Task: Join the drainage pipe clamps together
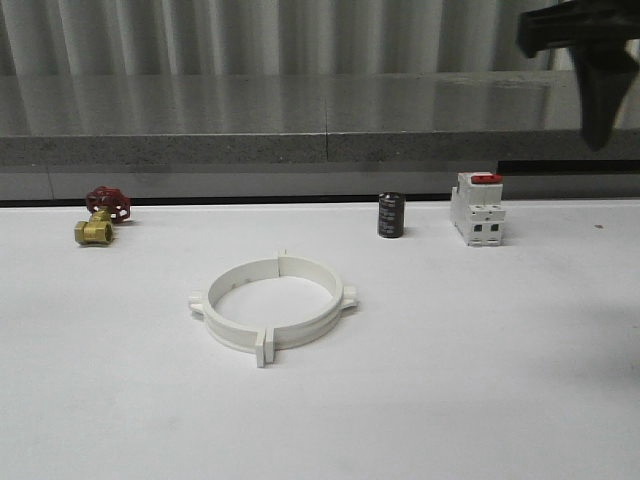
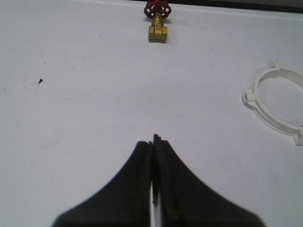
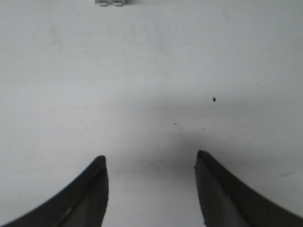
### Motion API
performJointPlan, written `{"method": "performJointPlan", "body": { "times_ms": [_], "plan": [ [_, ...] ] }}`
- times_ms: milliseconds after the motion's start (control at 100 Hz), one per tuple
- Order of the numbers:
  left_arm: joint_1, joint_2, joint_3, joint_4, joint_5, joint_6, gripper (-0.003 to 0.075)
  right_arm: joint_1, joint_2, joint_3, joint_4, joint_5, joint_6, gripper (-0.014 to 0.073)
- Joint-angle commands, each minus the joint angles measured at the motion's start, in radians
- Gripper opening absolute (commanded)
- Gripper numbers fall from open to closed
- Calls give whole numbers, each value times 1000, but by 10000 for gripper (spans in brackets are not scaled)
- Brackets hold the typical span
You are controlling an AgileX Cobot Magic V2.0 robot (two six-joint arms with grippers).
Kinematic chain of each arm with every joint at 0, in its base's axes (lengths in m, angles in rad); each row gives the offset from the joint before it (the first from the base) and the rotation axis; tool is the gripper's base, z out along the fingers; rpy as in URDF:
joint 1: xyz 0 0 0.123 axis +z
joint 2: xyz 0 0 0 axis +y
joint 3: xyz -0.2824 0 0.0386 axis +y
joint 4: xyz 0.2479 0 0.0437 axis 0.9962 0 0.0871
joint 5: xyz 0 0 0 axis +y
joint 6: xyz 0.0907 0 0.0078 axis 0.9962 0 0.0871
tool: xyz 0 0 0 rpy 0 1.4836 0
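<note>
Two white drainage pipe clamps lie in the middle of the table, set together as one wide ring. In the front view the left half (image 1: pixel 222 325) and the right half (image 1: pixel 320 322) meet at tabs at the front and the back. Part of the ring (image 2: pixel 267 118) also shows in the left wrist view, off to one side of my left gripper (image 2: pixel 154 139). That gripper is shut with nothing between its fingers, over bare table. My right gripper (image 3: pixel 150 161) is open and empty above bare table. In the front view it (image 1: pixel 600 100) hangs high at the far right, well away from the ring.
A brass valve with a red handwheel (image 1: pixel 100 215) (image 2: pixel 157 23) sits at the back left. A black cylinder (image 1: pixel 391 215) and a white blocky switch with a red top (image 1: pixel 477 208) (image 3: pixel 110 2) stand at the back right. A grey ledge (image 1: pixel 300 130) runs behind the table.
</note>
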Motion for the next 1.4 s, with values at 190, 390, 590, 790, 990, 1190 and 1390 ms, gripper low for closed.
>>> {"method": "performJointPlan", "body": {
  "times_ms": [190,390,590,790,990,1190,1390],
  "plan": [
    [2,1,-29,-8,-67,4,-21,-28,-320,242,71,-100,-115,346],
    [2,1,-29,-8,-67,4,-21,-28,-544,411,82,-89,-114,339],
    [2,1,-29,-8,-67,4,-21,-28,-729,499,83,-69,-111,334],
    [2,1,-29,-8,-67,4,-21,-28,-786,500,83,-9,-111,64],
    [2,1,-29,-8,-67,4,-21,-28,-784,500,83,-16,-111,-67],
    [2,1,-29,-8,-67,4,-21,-28,-784,500,83,-16,-111,-67],
    [2,1,-29,-8,-67,4,-21,-28,-784,500,83,-16,-111,-67]
  ]
}}
